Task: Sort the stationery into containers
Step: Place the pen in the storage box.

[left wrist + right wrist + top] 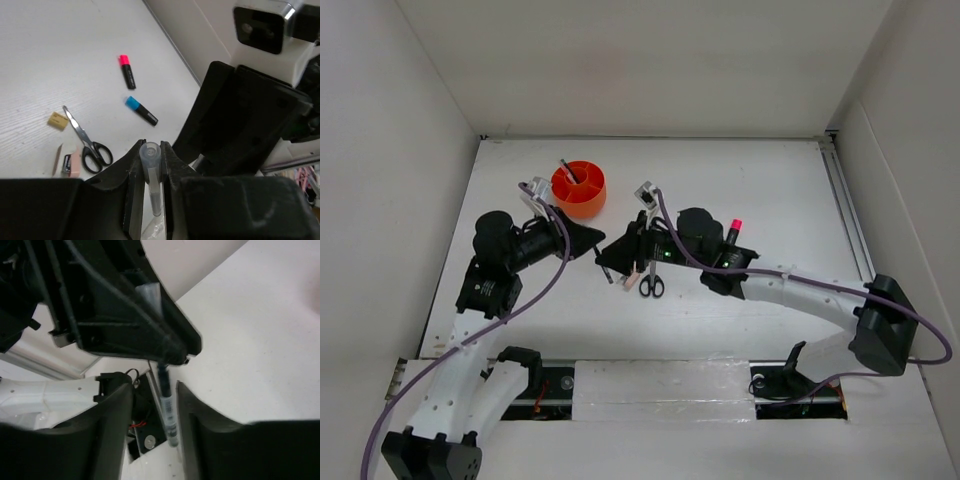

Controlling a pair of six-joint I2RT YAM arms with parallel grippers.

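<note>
A slim pen stands between the right gripper's parted fingers. The left gripper above holds its clear end.

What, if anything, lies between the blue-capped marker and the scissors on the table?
Nothing: in the left wrist view, the stretch of table between the blue-capped marker and the scissors is bare.

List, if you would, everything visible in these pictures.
tub: one, orange, far side of the table
pens: two, dark; one in the tub, one between the grippers
pink pen: one, thin, beside the pink eraser
markers: two, black; pink cap, blue cap, on the table
scissors: one, black handles, on the table
erasers: two, tan and pink, beside the scissors
table: one, white, underneath
left gripper: one, black, shut on a dark pen
right gripper: one, black, open around it
</note>
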